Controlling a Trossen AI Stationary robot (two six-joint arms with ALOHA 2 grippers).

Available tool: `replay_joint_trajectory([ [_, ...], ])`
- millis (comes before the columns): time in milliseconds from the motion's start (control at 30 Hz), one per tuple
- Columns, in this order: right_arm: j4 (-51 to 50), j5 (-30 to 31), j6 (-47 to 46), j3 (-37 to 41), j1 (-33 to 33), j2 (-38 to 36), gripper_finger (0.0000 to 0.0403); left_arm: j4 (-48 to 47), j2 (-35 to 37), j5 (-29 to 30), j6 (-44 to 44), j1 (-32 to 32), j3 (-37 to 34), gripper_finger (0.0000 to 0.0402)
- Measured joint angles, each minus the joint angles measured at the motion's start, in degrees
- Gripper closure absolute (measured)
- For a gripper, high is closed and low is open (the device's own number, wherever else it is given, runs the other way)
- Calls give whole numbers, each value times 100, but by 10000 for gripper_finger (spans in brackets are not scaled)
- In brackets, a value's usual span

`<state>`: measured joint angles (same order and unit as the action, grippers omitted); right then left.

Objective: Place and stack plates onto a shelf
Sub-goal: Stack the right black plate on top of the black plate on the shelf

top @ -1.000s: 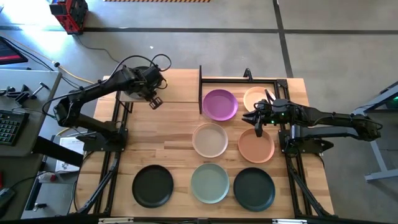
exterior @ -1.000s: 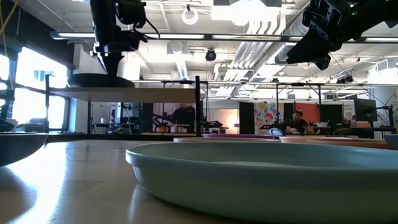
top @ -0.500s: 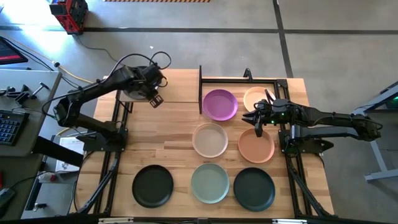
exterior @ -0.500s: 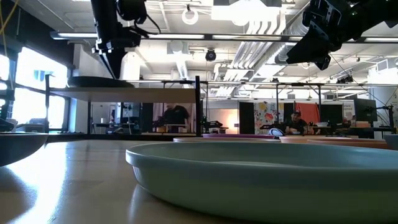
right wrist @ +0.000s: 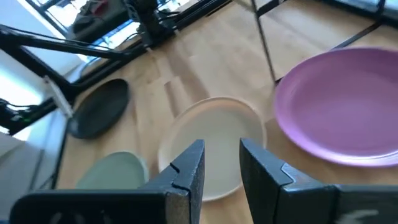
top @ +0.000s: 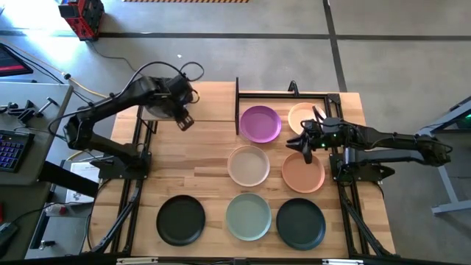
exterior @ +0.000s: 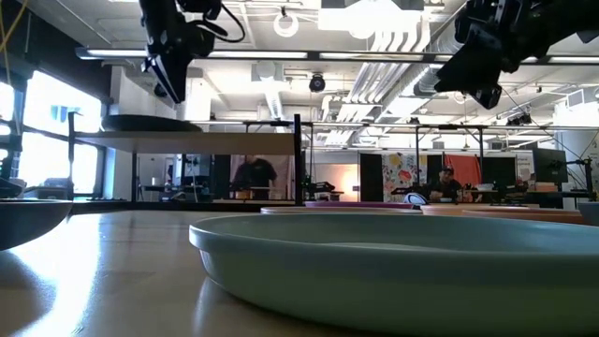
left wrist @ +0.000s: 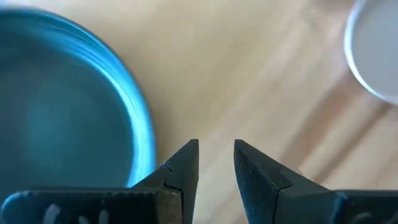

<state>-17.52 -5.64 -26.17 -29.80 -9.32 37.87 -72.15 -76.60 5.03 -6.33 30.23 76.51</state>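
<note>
The left gripper (top: 184, 121) hung above the shelf (top: 202, 112) at the table's (top: 213, 180) ten o'clock corner, its fingers parted by a narrow gap and holding nothing, as its wrist view showed. One black plate (exterior: 150, 123) rested on the shelf, seen edge-on in the low view, with the gripper raised clear above it; in the left wrist view a dark dish (left wrist: 62, 106), tinted blue, lay just beside the fingers and was probably that same plate. The right gripper (top: 302, 140) hovered at about two o'clock, over the gap between the purple plate (top: 260, 123), the cream plate (top: 300, 115) and the terracotta plate (top: 303, 174), its fingers likewise slightly apart and empty. The beige plate (top: 249, 165) sat near the table's centre, directly at six o'clock from the purple one. Along the near edge lay a row of three: a black plate (top: 181, 219) at seven o'clock, the sage green plate (top: 249, 216) at six, and another black plate (top: 300, 224) at five. All seven dishes on the tabletop lay flat and apart from one another. In the low view, people (exterior: 249, 176) showed in the room far behind the table.
</note>
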Motion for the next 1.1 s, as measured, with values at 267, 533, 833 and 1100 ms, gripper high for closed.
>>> replay_joint_trajectory([
  [267, 18, -35, -838, 0, 1020, 110, 318, -135, 0, -34, -360, -928, 0, 311],
  [533, 308, 366, -712, 0, 2043, 906, 318, -27, 0, 37, -838, -1971, 0, 312],
  [833, 914, 368, 228, 0, 2792, 2029, 318, 316, 0, 237, -1176, -2891, -2, 312],
  [1100, 1545, 368, 1075, 0, 3389, 2736, 318, 321, 0, 411, -1947, -3360, -2, 312],
])
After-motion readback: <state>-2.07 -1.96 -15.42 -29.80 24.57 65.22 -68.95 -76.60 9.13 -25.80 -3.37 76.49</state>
